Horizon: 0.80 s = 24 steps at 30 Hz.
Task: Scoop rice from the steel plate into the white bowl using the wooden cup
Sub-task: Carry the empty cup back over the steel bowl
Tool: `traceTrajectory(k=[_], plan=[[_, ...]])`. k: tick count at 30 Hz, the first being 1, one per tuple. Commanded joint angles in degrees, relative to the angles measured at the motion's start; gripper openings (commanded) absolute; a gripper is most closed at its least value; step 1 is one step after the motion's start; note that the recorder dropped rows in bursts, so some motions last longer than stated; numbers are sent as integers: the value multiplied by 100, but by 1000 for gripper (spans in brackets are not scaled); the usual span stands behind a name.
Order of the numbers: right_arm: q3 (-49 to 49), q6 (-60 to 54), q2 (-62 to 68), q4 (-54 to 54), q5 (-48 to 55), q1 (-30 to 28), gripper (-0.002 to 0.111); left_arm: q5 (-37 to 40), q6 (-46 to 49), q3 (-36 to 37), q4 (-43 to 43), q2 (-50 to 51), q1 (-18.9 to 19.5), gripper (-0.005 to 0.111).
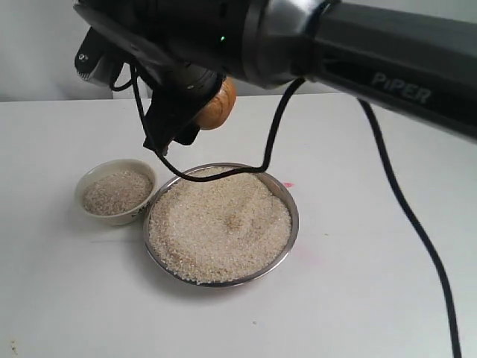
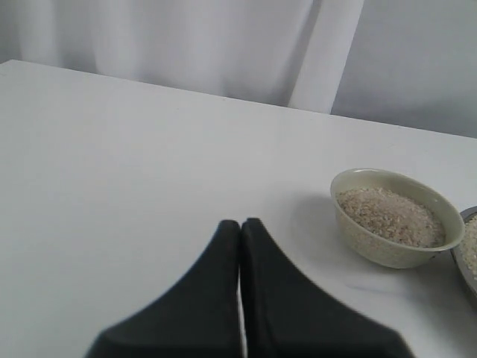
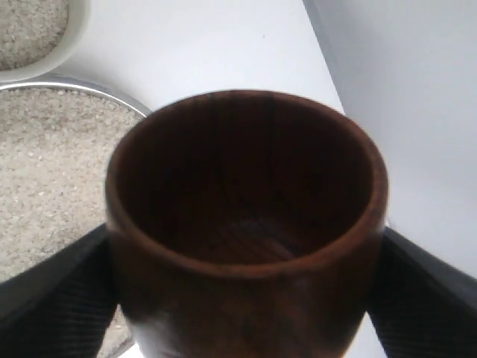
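Hovering over the steel plate (image 1: pixel 296 215), right gripper (image 3: pixel 240 294) clasps the wooden cup (image 1: pixel 218 104).

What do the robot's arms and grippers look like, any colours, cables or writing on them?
The right arm is dark grey to black with a silvery band at one joint, pale PiPER lettering and a small green light. Black cables trail from it. Its fingers are black with a fine woven texture. The left gripper has smooth matte black fingers tapering to narrow tips.
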Motion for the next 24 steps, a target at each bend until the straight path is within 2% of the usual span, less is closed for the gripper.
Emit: traceTrajectory(k=[1, 7, 15, 18, 24], plan=[[446, -364, -364, -105, -21, -36, 0, -39, -13, 4, 15, 22, -26, 0], [1647, -1097, -669, -105, -21, -103, 0, -39, -13, 4, 15, 22, -26, 0], [2780, -2750, -674, -526, -575, -250, 0, -39, -13, 4, 15, 22, -26, 0], [3039, -3380, -674, -713, -924, -298, 0, -39, -13, 4, 15, 22, -26, 0], [3198, -3491, -429, -1022, -1434, -373, 0, -39, -13, 4, 15, 22, -26, 0]])
